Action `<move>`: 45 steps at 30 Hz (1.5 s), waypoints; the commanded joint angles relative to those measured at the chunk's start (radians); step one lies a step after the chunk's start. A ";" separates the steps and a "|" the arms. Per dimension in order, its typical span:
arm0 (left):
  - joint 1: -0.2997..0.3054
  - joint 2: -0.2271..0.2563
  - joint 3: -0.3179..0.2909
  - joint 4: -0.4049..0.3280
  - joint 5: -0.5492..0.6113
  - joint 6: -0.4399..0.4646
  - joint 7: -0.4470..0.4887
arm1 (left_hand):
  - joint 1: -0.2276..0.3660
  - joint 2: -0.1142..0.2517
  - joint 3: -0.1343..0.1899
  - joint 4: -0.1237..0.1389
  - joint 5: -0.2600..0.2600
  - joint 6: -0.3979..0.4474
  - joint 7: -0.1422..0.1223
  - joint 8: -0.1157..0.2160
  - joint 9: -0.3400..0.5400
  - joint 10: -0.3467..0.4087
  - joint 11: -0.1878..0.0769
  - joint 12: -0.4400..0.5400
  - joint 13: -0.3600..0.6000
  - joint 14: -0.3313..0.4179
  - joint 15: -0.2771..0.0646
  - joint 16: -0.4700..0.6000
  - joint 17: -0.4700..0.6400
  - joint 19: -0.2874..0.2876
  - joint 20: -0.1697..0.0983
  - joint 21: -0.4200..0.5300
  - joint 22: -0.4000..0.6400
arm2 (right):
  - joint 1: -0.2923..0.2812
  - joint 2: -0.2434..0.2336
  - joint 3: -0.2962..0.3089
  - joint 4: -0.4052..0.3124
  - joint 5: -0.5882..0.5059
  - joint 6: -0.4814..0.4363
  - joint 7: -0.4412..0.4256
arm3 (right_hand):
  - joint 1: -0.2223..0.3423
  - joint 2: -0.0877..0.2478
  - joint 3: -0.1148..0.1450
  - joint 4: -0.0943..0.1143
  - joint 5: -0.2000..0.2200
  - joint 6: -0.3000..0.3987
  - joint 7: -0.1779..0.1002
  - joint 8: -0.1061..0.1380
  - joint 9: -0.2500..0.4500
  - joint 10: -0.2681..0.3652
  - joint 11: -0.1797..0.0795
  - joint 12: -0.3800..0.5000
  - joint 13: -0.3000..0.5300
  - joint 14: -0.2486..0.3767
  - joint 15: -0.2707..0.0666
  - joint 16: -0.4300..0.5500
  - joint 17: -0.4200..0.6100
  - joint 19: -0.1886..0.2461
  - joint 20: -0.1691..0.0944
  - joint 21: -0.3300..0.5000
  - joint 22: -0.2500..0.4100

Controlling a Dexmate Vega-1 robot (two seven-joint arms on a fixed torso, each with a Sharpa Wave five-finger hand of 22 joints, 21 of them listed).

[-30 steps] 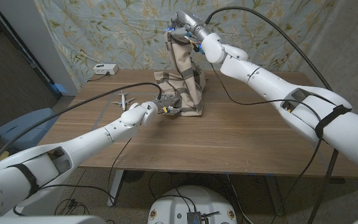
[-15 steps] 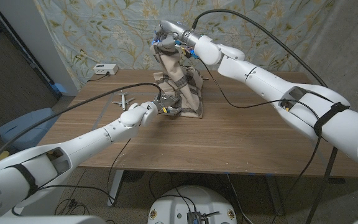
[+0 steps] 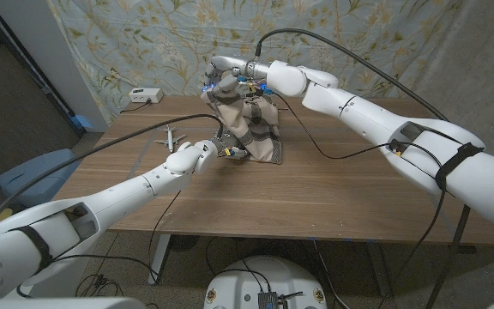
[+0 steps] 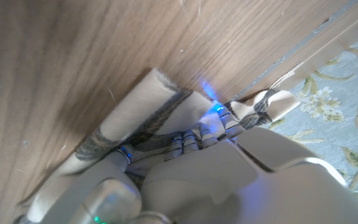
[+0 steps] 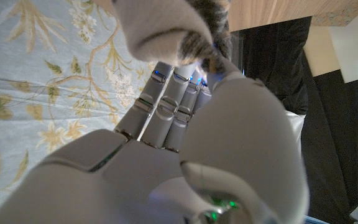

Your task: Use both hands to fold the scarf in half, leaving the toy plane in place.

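Now my right hand (image 3: 221, 83) grips the scarf (image 3: 251, 129), one end lifted above the counter (image 3: 333, 184). My left hand (image 3: 215, 148) pins its near edge down. The plane (image 3: 171, 137) sits apart.

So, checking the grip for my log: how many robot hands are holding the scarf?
2. The left hand holds the beige, grey-striped scarf down at its near-left edge; the right hand lifts its far end.
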 commanded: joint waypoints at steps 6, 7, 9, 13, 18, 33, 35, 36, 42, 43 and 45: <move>0.019 0.040 -0.032 -0.070 -0.013 0.008 -0.010 | -0.023 0.103 0.032 -0.001 -0.011 0.032 -0.020 0.017 0.003 0.020 -0.005 0.013 0.002 0.013 -0.008 0.012 0.001 0.011 -0.003 0.003 0.002 | -0.006 -0.003 -0.003 0.008 0.068 0.033 0.238 | -0.099 0.040 -0.035 0.055 0.004 -0.106 0.012 -0.067 -0.020 -0.060 0.058 -0.092 -0.080 -0.103 0.009 -0.153 -0.169 -0.060 0.053 0.007 -0.007; 0.025 0.051 -0.040 -0.090 -0.015 0.014 -0.015 | -0.028 0.100 0.042 -0.003 -0.015 0.055 -0.021 0.023 0.003 0.040 -0.007 0.020 0.002 0.030 -0.010 0.017 0.000 0.015 -0.003 0.004 0.002 | -0.006 -0.004 -0.001 0.009 0.070 0.029 0.240 | -0.117 0.031 -0.036 0.058 0.005 -0.114 0.013 -0.078 -0.026 -0.073 0.065 -0.108 -0.092 -0.103 0.011 -0.170 -0.191 -0.067 0.060 0.007 -0.008; 0.044 0.076 -0.060 -0.135 -0.011 0.031 -0.014 | -0.035 0.094 0.061 -0.008 -0.025 0.102 -0.029 0.032 0.003 0.089 -0.006 0.033 0.001 0.070 -0.012 0.024 -0.001 0.028 -0.001 0.008 0.000 | -0.007 -0.007 0.003 0.009 0.067 0.024 0.239 | -0.142 0.026 -0.037 0.064 0.006 -0.124 0.014 -0.092 -0.033 -0.089 0.073 -0.127 -0.106 -0.110 0.018 -0.193 -0.219 -0.075 0.069 0.006 -0.009; 0.091 0.128 -0.109 -0.233 -0.002 0.076 -0.016 | -0.039 0.080 0.096 -0.020 -0.047 0.222 -0.045 0.052 0.002 0.188 -0.003 0.056 0.001 0.170 -0.004 0.038 -0.004 0.053 0.011 0.014 -0.004 | -0.008 -0.010 0.012 0.016 0.075 0.012 0.245 | -0.204 0.013 -0.039 0.082 0.010 -0.160 0.010 -0.130 -0.048 -0.135 0.079 -0.173 -0.137 -0.158 0.044 -0.257 -0.281 -0.091 0.088 0.004 -0.011; 0.168 0.200 -0.201 -0.368 -0.005 0.148 0.002 | -0.028 0.063 0.127 -0.038 -0.063 0.314 -0.056 0.058 0.001 0.291 -0.001 0.076 0.001 0.263 -0.008 0.046 -0.006 0.087 0.016 0.021 -0.007 | -0.006 -0.007 0.019 0.044 0.094 0.000 0.257 | -0.303 0.001 -0.050 0.114 0.017 -0.242 0.004 -0.180 -0.057 -0.250 0.071 -0.258 -0.177 -0.213 0.079 -0.325 -0.346 -0.114 0.108 -0.002 -0.013; 0.354 0.335 -0.402 -0.652 -0.007 0.225 0.038 | 0.037 0.054 0.202 -0.104 -0.086 0.540 -0.045 0.081 0.003 0.494 -0.011 0.107 0.005 0.430 -0.033 0.047 -0.008 0.151 0.010 0.034 -0.008 | -0.011 -0.023 0.051 0.062 0.127 -0.032 0.233 | -0.358 -0.001 -0.052 0.129 0.023 -0.273 0.007 -0.184 -0.059 -0.305 0.087 -0.311 -0.200 -0.267 0.119 -0.377 -0.393 -0.137 0.128 -0.010 -0.013; 0.376 0.349 -0.427 -0.686 -0.011 0.224 0.042 | 0.039 0.053 0.204 -0.106 -0.087 0.544 -0.045 0.081 0.004 0.499 -0.008 0.108 0.005 0.432 -0.034 0.046 -0.008 0.156 0.011 0.035 -0.007 | -0.012 -0.030 0.058 0.056 0.131 -0.036 0.227 | -0.362 0.000 -0.051 0.130 0.023 -0.275 0.010 -0.184 -0.059 -0.306 0.089 -0.313 -0.201 -0.269 0.120 -0.379 -0.394 -0.139 0.129 -0.011 -0.013; 0.387 0.356 -0.439 -0.700 -0.012 0.221 0.047 | 0.039 0.053 0.204 -0.106 -0.087 0.544 -0.044 0.080 0.004 0.500 -0.009 0.107 0.005 0.433 -0.034 0.046 -0.008 0.156 0.011 0.035 -0.007 | -0.013 -0.034 0.062 0.052 0.132 -0.037 0.223 | -0.363 0.000 -0.051 0.130 0.023 -0.275 0.010 -0.184 -0.059 -0.306 0.089 -0.314 -0.201 -0.271 0.121 -0.379 -0.395 -0.140 0.130 -0.011 -0.013; 0.430 0.384 -0.504 -0.771 -0.045 0.194 0.043 | 0.045 0.041 0.204 -0.118 -0.091 0.550 -0.051 0.077 0.004 0.503 -0.010 0.104 0.005 0.438 -0.038 0.043 -0.009 0.157 0.008 0.035 -0.007 | -0.015 -0.049 0.080 0.047 0.147 -0.046 0.213 | -0.415 -0.014 -0.068 0.149 0.018 -0.294 0.010 -0.188 -0.060 -0.329 0.089 -0.336 -0.210 -0.297 0.132 -0.394 -0.402 -0.156 0.140 -0.019 -0.014; 0.433 0.388 -0.513 -0.782 -0.054 0.191 0.032 | 0.046 0.037 0.203 -0.121 -0.092 0.547 -0.052 0.075 0.004 0.503 -0.011 0.103 0.006 0.438 -0.037 0.042 -0.009 0.157 0.008 0.035 -0.007 | -0.014 -0.052 0.081 0.044 0.148 -0.050 0.215 | -0.450 -0.023 -0.081 0.162 0.019 -0.305 0.006 -0.187 -0.059 -0.352 0.090 -0.354 -0.215 -0.341 0.138 -0.415 -0.409 -0.169 0.145 -0.024 -0.013; 0.435 0.396 -0.527 -0.802 -0.064 0.187 0.003 | 0.050 0.032 0.203 -0.130 -0.093 0.546 -0.053 0.072 0.004 0.503 -0.012 0.101 0.005 0.440 -0.037 0.041 -0.009 0.158 0.009 0.034 -0.007 | -0.002 -0.058 0.077 0.038 0.156 -0.077 0.254 | -0.531 -0.052 -0.115 0.182 0.027 -0.405 -0.009 -0.200 -0.058 -0.474 0.084 -0.423 -0.226 -0.498 0.172 -0.485 -0.427 -0.227 0.171 -0.052 -0.013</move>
